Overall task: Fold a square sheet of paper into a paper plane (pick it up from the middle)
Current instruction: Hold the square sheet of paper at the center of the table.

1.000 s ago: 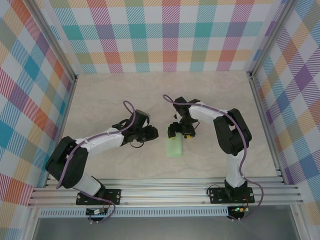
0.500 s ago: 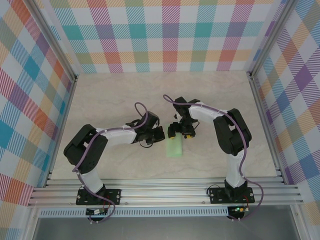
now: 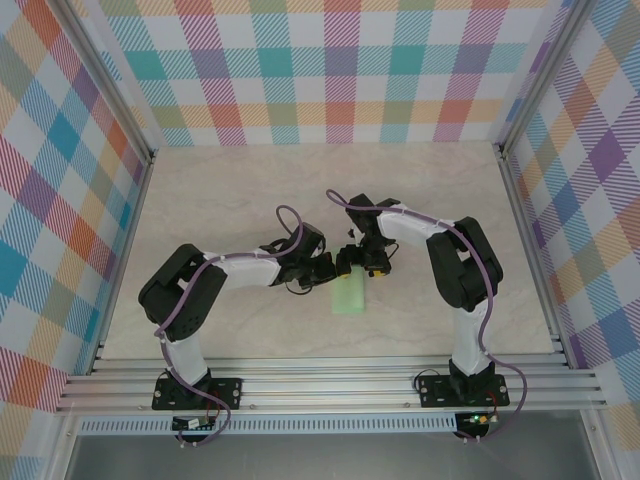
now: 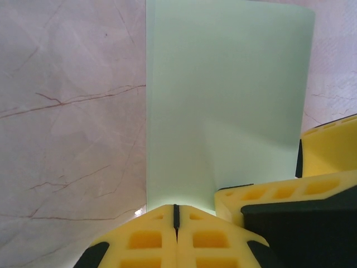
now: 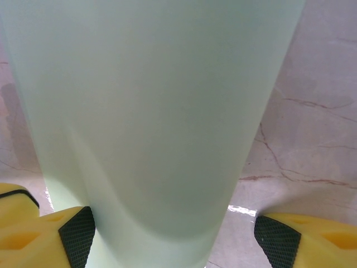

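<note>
Reaching in low from the left, the left arm [image 3: 240, 270] stretches across the desk [image 3: 230, 190], its left fingers [image 4: 145, 240] pressed fully together at the far-left corner of the square sheet of paper [image 3: 349, 296]; whether any paper is nipped between them I cannot tell. The sheet lies as a narrow folded strip mid-desk, between the arms. The right arm [image 3: 455, 260] is bent at the elbow, its right fingers [image 5: 312, 234] spread wide astride the strip's far end, not closed on it.

left gripper [image 3: 324, 268] moved right to the far-left edge of the square sheet of paper [image 3: 349, 294], its jaws closed from slightly apart, left elbow swung inward
</note>
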Tool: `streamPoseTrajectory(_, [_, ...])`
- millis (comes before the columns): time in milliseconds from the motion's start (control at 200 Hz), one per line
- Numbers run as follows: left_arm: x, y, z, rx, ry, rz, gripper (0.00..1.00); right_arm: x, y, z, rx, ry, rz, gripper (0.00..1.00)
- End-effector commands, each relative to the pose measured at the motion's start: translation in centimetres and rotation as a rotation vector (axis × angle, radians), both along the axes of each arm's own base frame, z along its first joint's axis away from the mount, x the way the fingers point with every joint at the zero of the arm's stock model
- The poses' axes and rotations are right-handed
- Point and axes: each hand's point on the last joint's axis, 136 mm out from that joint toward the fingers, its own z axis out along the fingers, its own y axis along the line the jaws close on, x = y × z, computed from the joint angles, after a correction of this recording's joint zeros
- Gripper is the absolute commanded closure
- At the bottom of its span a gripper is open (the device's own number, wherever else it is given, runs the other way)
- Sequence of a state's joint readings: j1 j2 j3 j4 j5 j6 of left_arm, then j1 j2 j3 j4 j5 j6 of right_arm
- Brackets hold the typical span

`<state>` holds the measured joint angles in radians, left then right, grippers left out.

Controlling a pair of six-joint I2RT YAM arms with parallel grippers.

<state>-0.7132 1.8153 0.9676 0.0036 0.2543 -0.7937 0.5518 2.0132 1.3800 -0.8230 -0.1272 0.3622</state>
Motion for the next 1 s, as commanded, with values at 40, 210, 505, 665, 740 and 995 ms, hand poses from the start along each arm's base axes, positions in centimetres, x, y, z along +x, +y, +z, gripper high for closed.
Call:
streamPoseTrajectory(40, [-0.2,-1.5,-1.0,-0.009,0.01,-0.016,1.0,-1.9,-2.8,-5.7,-0.133,0.082,0.005,0.16])
streamPoseTrajectory(210, [-0.6,-0.8,-2.5,0.039,0.037,-0.005,1.0,-1.9,-2.6,-5.6,-0.122,0.078,0.004,0.16])
streamPoseTrajectory(505, [-1.2,-0.2,-3.6,0.075,0.052,-0.002,1.0,-1.7,-2.7,-4.9,-0.116,0.056,-0.008,0.15])
streamPoseTrajectory(665, [-1.2,-0.1,-3.7,0.085,0.053,-0.008,1.0,-0.4,-1.9,-1.3,-0.013,-0.037,-0.043,0.14])
streamPoseTrajectory(740, [-1.2,-0.1,-3.6,0.087,0.053,-0.011,1.0,0.1,-1.6,0.8,0.05,-0.086,-0.06,0.14])
streamPoseTrajectory(995, [-1.3,0.0,-3.6,0.101,0.053,-0.021,1.0,0.3,-1.5,4.7,0.173,-0.177,-0.11,0.25])
